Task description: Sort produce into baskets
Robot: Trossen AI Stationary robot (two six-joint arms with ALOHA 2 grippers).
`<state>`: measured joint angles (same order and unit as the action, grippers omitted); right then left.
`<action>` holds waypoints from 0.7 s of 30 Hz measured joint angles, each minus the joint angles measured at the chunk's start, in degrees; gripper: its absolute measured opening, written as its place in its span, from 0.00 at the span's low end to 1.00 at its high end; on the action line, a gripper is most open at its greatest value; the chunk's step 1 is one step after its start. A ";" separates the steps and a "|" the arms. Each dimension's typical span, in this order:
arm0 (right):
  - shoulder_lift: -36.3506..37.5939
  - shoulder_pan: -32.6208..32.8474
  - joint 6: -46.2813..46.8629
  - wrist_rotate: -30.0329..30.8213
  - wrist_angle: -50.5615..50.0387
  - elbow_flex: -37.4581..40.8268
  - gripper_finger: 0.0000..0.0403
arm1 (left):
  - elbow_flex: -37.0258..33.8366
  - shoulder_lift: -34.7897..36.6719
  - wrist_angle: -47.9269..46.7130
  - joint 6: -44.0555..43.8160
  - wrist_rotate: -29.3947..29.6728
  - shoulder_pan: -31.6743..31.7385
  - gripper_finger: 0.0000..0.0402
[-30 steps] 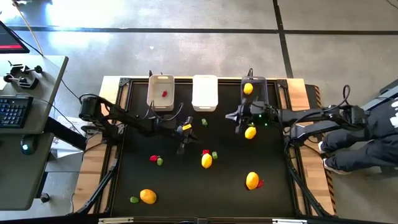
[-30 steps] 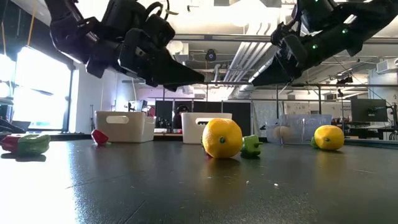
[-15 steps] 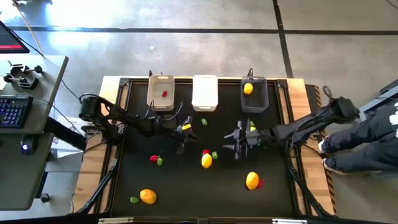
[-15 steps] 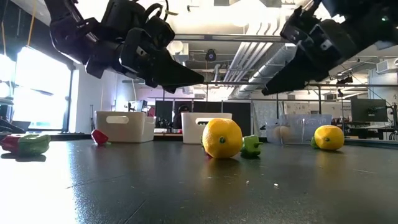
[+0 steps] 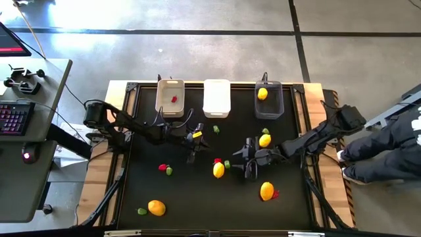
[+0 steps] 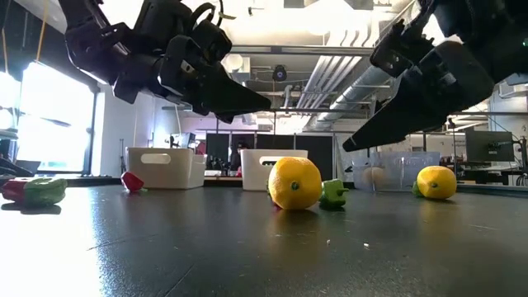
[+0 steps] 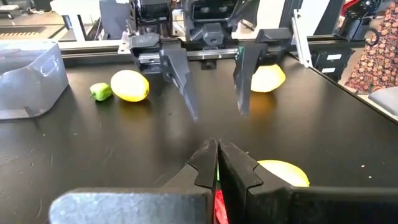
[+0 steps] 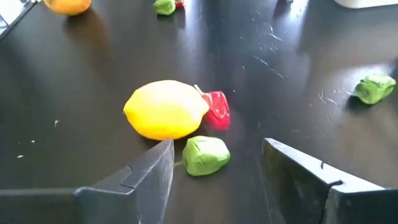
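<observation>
Right gripper: jaws open, empty, low over the desk centre, just beside the middle lemon cluster; fingers frame the green piece in the wrist view.
Left gripper: jaws closed, nothing seen held; hovers above the desk left of centre, tips pointing at the right gripper.
Desk: black mat, wooden border.
Beige bin: far edge, left of the three; one red piece inside.
White bin: far edge, middle; contents not visible.
Grey bin: far edge, right; one lemon inside.
Middle lemon: on the desk, touching a red piece; green piece just beside both.
Lemon near grey bin: on the desk, right of the right gripper, small green piece beside it.
Front-right lemon: on the desk, red piece touching its right side.
Orange fruit: front left, green piece just beside.
Red-green pair: left of centre, touching each other.
Lone green piece: near the white bin.
</observation>
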<state>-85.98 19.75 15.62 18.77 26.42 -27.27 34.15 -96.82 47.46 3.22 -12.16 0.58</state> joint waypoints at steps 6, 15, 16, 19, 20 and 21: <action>-1.24 0.17 0.00 0.25 1.10 0.00 0.59 | 0.00 0.00 -0.04 0.00 0.16 0.02 0.00; -6.17 0.17 -0.30 -0.34 4.17 -0.04 0.59 | 0.00 0.00 -0.01 -0.16 0.90 0.20 0.00; -6.88 0.17 -0.50 -0.63 4.72 -0.04 0.59 | 0.00 0.00 -0.01 -0.15 0.91 0.20 0.00; -9.23 0.17 -0.02 -2.91 6.94 -0.04 0.59 | 0.00 0.00 -0.02 -0.13 0.92 0.41 0.00; -10.23 0.19 0.30 -3.73 8.24 -0.04 0.59 | 0.00 0.00 -0.02 -0.11 0.92 0.57 0.00; -11.29 0.28 0.43 -4.51 9.55 -0.04 0.59 | 0.00 0.00 -0.02 -0.11 0.92 0.63 0.00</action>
<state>-97.28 20.03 16.05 14.26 35.97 -27.31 34.15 -96.82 47.44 3.11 -11.25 1.21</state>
